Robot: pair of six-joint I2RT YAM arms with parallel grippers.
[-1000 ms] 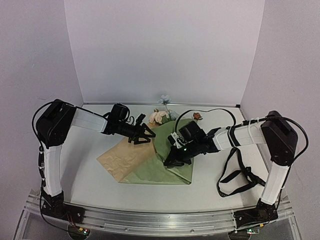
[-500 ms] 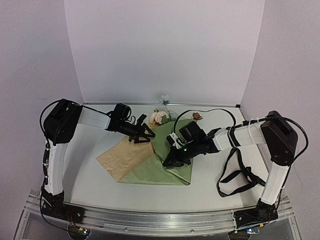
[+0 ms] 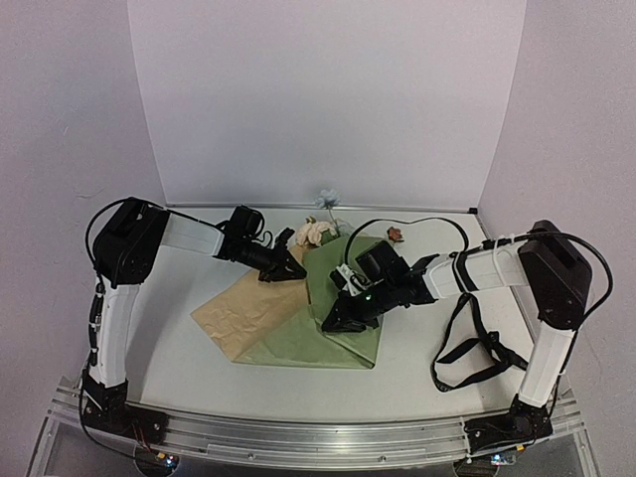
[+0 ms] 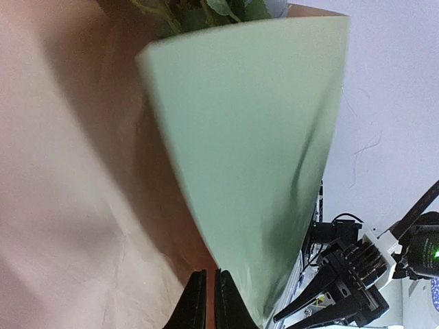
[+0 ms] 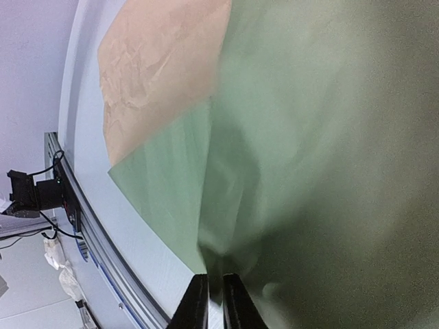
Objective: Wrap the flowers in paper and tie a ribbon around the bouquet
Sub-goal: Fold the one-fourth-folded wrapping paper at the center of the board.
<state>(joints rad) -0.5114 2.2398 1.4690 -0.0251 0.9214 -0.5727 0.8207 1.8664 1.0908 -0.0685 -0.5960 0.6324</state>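
The paper (image 3: 298, 338) is pinched at its raised fold by the left hand (image 4: 210, 281) and the right hand (image 5: 214, 281), both clenched; the flowers (image 3: 316, 233) are seen behind it

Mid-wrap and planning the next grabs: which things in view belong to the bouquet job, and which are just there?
For the job: the paper, partly folded; the flowers at its far end; the ribbon, loose, to the right of the paper.
Just there: the arm cable; the aluminium rail along the near edge; the white backdrop.
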